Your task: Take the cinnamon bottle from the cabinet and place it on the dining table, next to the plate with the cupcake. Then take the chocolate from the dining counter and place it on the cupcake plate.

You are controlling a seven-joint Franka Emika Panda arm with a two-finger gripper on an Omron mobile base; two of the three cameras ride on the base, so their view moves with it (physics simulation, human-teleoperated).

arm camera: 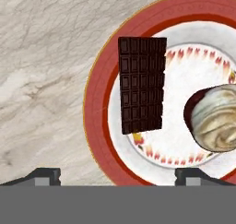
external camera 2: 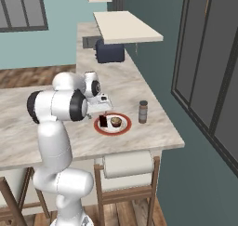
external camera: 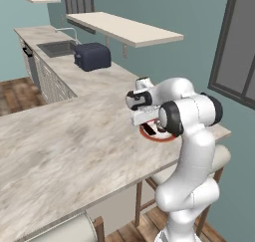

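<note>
The gripper hangs above the plate with its jaws spread wide and nothing between them. The chocolate lies flat on the plate, overlapping the red rim, apart from the cupcake. The plate rests near the dining table's front edge, toward its window-side end. The cinnamon bottle stands upright just beside the plate.
</note>
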